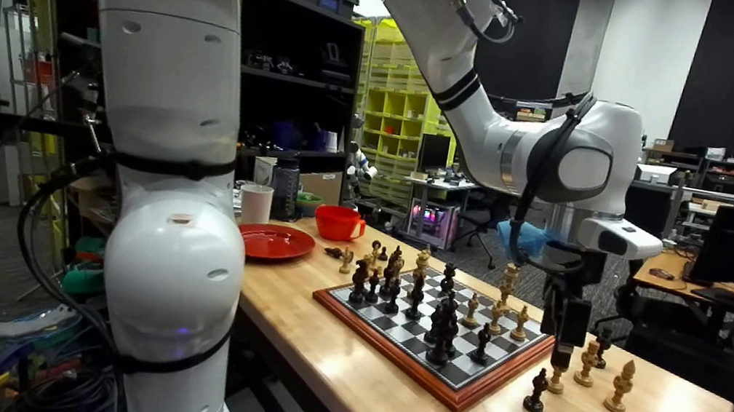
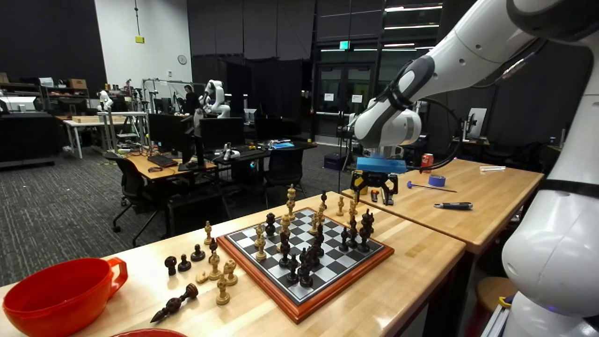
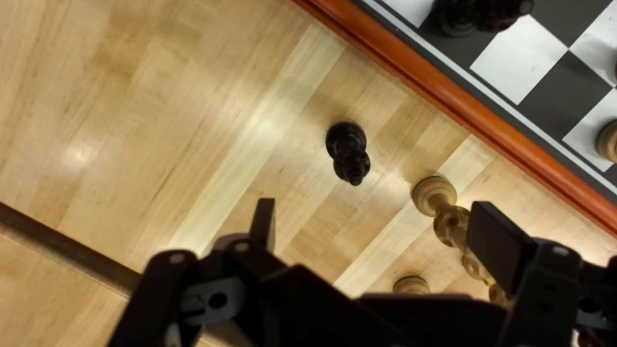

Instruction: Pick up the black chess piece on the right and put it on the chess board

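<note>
Standing near the black chess piece: three tan pieces.

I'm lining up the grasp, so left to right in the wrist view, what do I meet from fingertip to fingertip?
One gripper fingertip, the black chess piece, a tan chess piece's base, the other fingertip.

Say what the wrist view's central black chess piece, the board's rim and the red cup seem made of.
Black chess piece: lacquered wood or plastic, unclear which; faint sheen, no discernible grain.
Chess board rim: likely varnished wood; reddish-brown with a soft sheen.
Red cup: probably plastic, smooth; even colour, thin lip.
</note>
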